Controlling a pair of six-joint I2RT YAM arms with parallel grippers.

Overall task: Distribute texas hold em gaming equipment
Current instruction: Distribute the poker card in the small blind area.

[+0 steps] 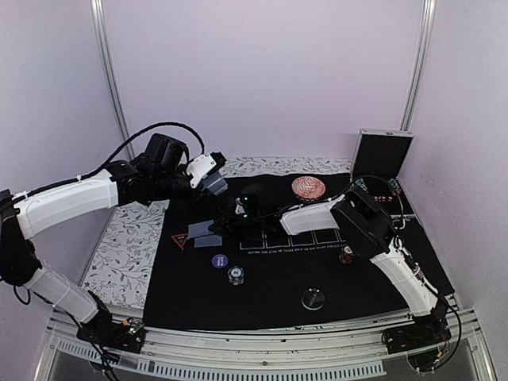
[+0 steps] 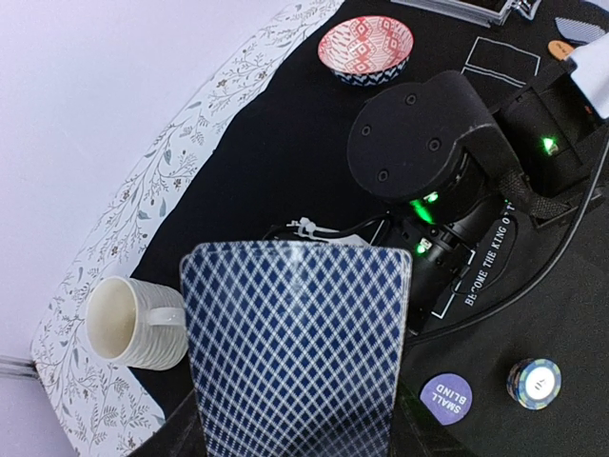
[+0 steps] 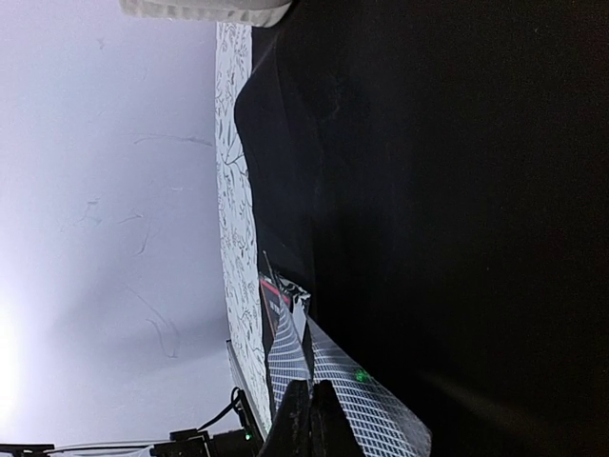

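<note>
The left gripper (image 1: 211, 182) grasps the deck (image 2: 295, 343) and holds it above the mat (image 1: 278, 278), backs up. That is probably so the faces stay hidden and the other arm can take single cards off it.

The right gripper (image 3: 309, 414) is clenched, low at the mat's 10 o'clock. Its tips are at the edge of two cards (image 1: 208, 233) that lie face down there. Whether it pinches one or only touches it, I cannot tell. The spot looks like one player's place: the triangle (image 1: 180, 240) sits just at the cards' 9 o'clock and the purple disc (image 1: 220, 260) at their 5 o'clock. A chip stack (image 1: 235, 275) is just past that disc, again toward 5 o'clock. A clear disc (image 1: 313, 299) lies alone near the mat's 6 o'clock.

The mug (image 2: 133, 324) stands on the patterned counter (image 1: 119, 254) at the mat's edge, under the deck. The bowl (image 1: 308, 187) is at 12 o'clock and an open case (image 1: 382, 152) at 2 o'clock. The right arm stretches across the mat's middle, right beneath the deck. It is likely to block any move of the deck toward the printed boxes.
</note>
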